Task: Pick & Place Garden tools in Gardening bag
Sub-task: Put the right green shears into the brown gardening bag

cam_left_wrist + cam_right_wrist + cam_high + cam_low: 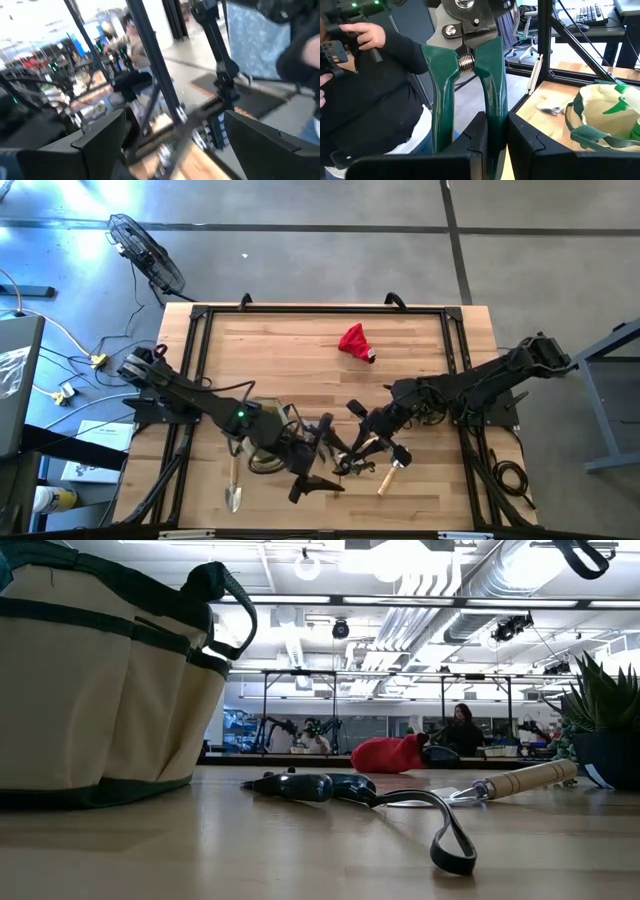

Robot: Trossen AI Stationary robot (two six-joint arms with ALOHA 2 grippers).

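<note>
- The right gripper [495, 145] is seen in its wrist view clamped narrowly on one green handle of a pair of pruners [465, 65]; the other handle stands free beside it, with a spring between the two handles
- In the high view the right gripper [372, 442] is found over the front middle of the table [300, 340], just right of the gardening bag [262, 442]
- The left gripper [170, 145] is shown with its fingers spread wide and nothing between them; in the high view it [312, 480] is placed at the front edge of the table, beside the bag
- The tan bag with dark green trim [100, 680] is set upright on the wood; through the right wrist view its open mouth [610, 115] is seen with a bright green item [620, 105] inside
- A red cloth item [354, 342] is laid near the far side of the table, well apart from the bag
- A wooden-handled trowel [233, 485] is laid in front of the bag, blade toward the front edge
- A second wooden handle [388, 477] is laid right of the bag, near the right gripper
- A dark-handled tool with a loop strap [330, 787] is laid on the table right of the bag in the low view
- A person in a dark top [380, 80] is seen beyond the table
</note>
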